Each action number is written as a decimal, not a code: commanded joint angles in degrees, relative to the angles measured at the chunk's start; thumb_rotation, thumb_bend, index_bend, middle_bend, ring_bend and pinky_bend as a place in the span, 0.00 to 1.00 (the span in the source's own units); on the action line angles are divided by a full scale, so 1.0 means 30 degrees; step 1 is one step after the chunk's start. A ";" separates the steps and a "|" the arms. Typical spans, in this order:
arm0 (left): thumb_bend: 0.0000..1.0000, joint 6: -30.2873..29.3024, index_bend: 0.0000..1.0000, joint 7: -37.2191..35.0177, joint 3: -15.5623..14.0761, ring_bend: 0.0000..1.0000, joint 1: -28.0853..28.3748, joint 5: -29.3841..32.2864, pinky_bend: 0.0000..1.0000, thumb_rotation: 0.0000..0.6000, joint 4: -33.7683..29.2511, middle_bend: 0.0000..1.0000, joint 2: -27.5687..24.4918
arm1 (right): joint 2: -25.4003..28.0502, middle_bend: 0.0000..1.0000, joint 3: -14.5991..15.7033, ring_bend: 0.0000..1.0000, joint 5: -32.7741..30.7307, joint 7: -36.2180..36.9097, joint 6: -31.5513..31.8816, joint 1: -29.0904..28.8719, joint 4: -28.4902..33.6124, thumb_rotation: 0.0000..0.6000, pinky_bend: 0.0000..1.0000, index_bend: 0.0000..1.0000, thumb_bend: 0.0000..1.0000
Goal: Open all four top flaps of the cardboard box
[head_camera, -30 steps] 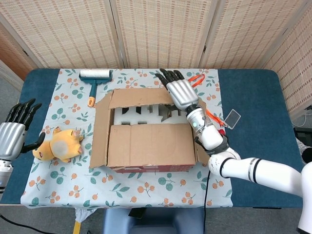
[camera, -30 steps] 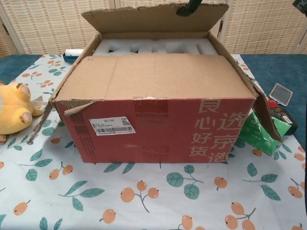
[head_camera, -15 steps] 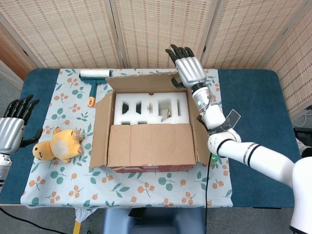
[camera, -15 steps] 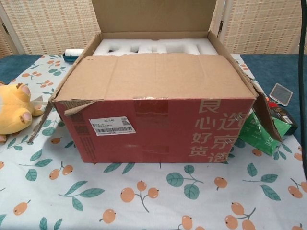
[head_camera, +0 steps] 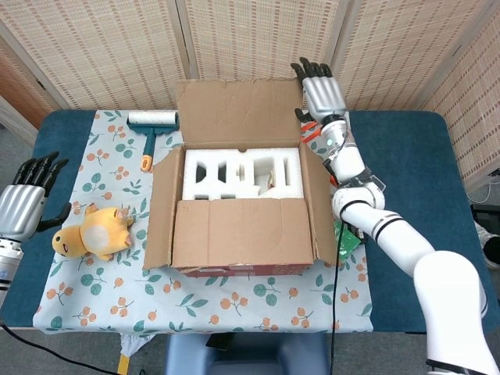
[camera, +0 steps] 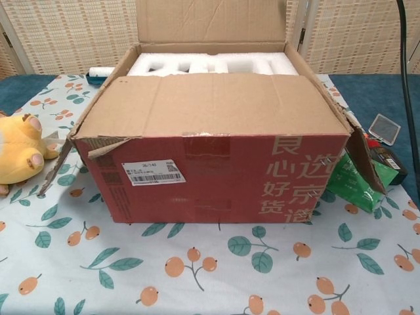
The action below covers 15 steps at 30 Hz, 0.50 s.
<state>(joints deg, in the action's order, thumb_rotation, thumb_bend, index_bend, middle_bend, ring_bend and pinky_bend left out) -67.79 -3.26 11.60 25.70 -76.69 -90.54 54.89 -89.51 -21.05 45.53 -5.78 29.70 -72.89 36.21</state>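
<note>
The cardboard box (head_camera: 238, 234) stands mid-table, red-sided in the chest view (camera: 216, 170). Its far flap (head_camera: 238, 109) stands upright (camera: 210, 20). The near flap (head_camera: 238, 230) lies flat over the front half (camera: 210, 105). The left flap (head_camera: 162, 207) and right flap (head_camera: 322, 199) lean outward. White foam (head_camera: 242, 172) shows in the back half. My right hand (head_camera: 320, 94) is raised at the far flap's right edge, fingers spread, holding nothing. My left hand (head_camera: 23, 207) hovers open at the table's left edge. Neither hand shows in the chest view.
A yellow plush toy (head_camera: 94, 233) lies left of the box. A lint roller (head_camera: 151, 125) lies at the back left. A green packet (camera: 351, 184) and a clear card (camera: 385, 128) lie right of the box, under my right arm. A black cable (camera: 407, 65) hangs there.
The far flap swung from leaning over the foam to standing upright. My right hand rose and moved back with it. My left hand barely shifted.
</note>
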 commanded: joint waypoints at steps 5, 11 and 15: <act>0.46 0.0378 0.00 -0.0104 0.0045 0.00 0.0318 0.0193 0.00 1.00 0.0742 0.00 0.0309 | 0.0261 0.00 -0.0764 0.00 0.2115 0.5383 -0.2944 0.1027 0.0559 1.00 0.00 0.00 0.41; 0.46 0.0440 0.00 0.0169 -0.0065 0.00 0.0424 0.0173 0.00 1.00 0.1022 0.00 0.0665 | 0.5554 0.00 -0.1503 0.00 0.1859 0.7037 -0.4145 0.3364 0.9974 1.00 0.00 0.00 0.41; 0.46 0.0207 0.00 0.1195 -0.0023 0.00 0.0430 0.0456 0.00 1.00 0.0951 0.00 0.0860 | 0.7776 0.00 -0.1970 0.00 0.0530 0.8536 -0.5308 0.4065 1.3019 1.00 0.00 0.00 0.41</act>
<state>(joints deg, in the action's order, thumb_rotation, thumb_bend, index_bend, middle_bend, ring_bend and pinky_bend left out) -66.84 -0.61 11.48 26.97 -75.71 -87.55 57.16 -75.91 -24.69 50.08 14.17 18.12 -65.20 62.93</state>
